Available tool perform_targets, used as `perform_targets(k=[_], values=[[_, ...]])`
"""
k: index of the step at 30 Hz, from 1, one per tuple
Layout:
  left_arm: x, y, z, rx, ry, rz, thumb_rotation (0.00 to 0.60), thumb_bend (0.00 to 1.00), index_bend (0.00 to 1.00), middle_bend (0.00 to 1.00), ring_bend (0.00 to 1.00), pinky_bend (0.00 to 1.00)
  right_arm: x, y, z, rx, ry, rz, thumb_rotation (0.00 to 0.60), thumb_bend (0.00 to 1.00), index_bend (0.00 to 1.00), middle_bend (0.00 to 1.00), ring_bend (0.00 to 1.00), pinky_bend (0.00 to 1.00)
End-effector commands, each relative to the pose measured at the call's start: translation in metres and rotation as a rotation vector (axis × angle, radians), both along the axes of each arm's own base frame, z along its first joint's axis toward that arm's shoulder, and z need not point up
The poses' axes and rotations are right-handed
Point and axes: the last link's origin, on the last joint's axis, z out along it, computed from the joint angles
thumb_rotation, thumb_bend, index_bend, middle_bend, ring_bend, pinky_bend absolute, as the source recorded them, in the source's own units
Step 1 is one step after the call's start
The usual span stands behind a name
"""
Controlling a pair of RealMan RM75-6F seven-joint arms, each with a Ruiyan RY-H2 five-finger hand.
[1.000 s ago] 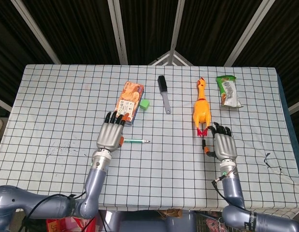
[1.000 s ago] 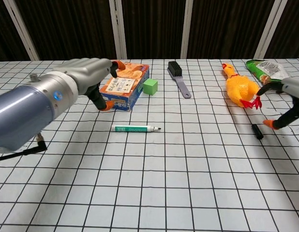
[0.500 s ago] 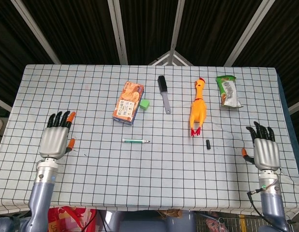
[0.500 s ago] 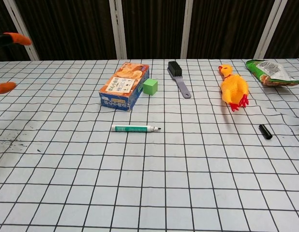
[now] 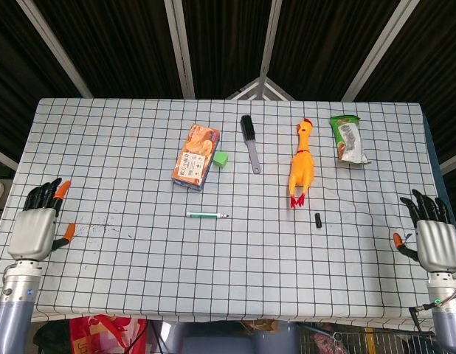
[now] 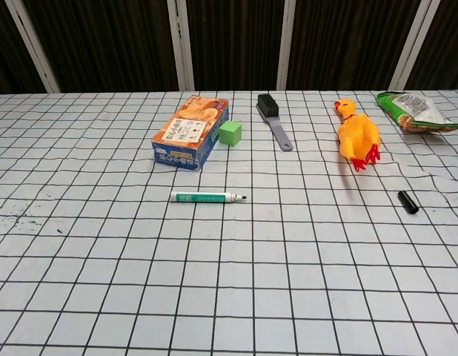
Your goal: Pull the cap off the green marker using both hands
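At table ctr: green marker (image 5: 208, 215), uncapped; cap (image 5: 317, 219) at 3 o'clock. Your left hand (image 5: 36, 230) & right hand (image 5: 436, 243) have pulled back to the edges, fingers spread, empty—job's done.

Checked table (image 5: 102, 147): marker (image 5: 207, 215), cap (image 5: 317, 219), box (image 5: 196, 155), chicken (image 5: 302, 166).

A robot lab test station: a table (image 5: 125, 147) under a grid-checked cloth, metal frame struts (image 5: 180, 48) against black backdrop, and unrelated props like a rubber chicken (image 5: 303, 164) and brush (image 5: 249, 141).

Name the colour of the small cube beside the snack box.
Green: the small cube shows best in the chest view.
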Motion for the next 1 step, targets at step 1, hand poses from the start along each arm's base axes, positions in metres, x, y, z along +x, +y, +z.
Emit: perform_targets(k=[1], values=[[-0.0064, -0.0064, 0.0108, 0.021, -0.003, -0.005, 0.6, 0.53, 0.05, 0.0, 0.0, 0.0, -0.0022, 0.002, 0.0008, 0.002, -0.002, 0.005, 0.6, 0.35, 0.17, 0.08, 0.09, 0.04]])
